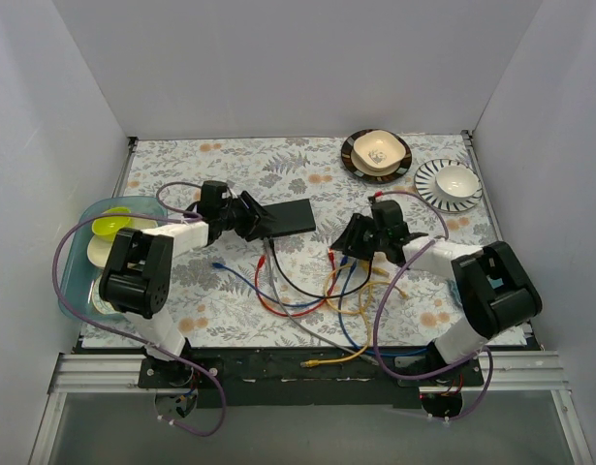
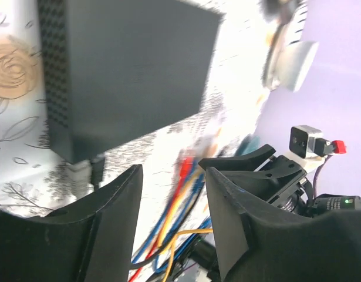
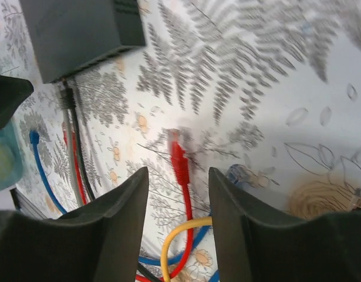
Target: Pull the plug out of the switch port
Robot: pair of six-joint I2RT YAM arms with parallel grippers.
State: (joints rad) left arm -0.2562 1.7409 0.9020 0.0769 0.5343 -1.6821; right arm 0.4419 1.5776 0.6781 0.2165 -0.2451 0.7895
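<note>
The switch [image 1: 290, 215] is a flat dark box lying at mid-table; it also shows in the left wrist view [image 2: 127, 70] and the right wrist view [image 3: 80, 29]. A grey plug [image 3: 66, 98] with a black cable beside it sits in the switch's near edge, also seen in the top view [image 1: 269, 239]. My left gripper [image 1: 256, 221] is open and empty just left of the switch, its jaws [image 2: 171, 194] below the box's corner. My right gripper [image 1: 351, 240] is open and empty to the right of the switch, with a loose red plug [image 3: 179, 158] lying ahead between its fingers.
A tangle of red, blue, yellow and black cables [image 1: 336, 300] covers the near middle of the mat. A loose blue plug [image 1: 217, 263] lies to the left. A teal basin [image 1: 109, 232] stands at the left edge. Two plates with bowls [image 1: 375, 153] stand at the back right.
</note>
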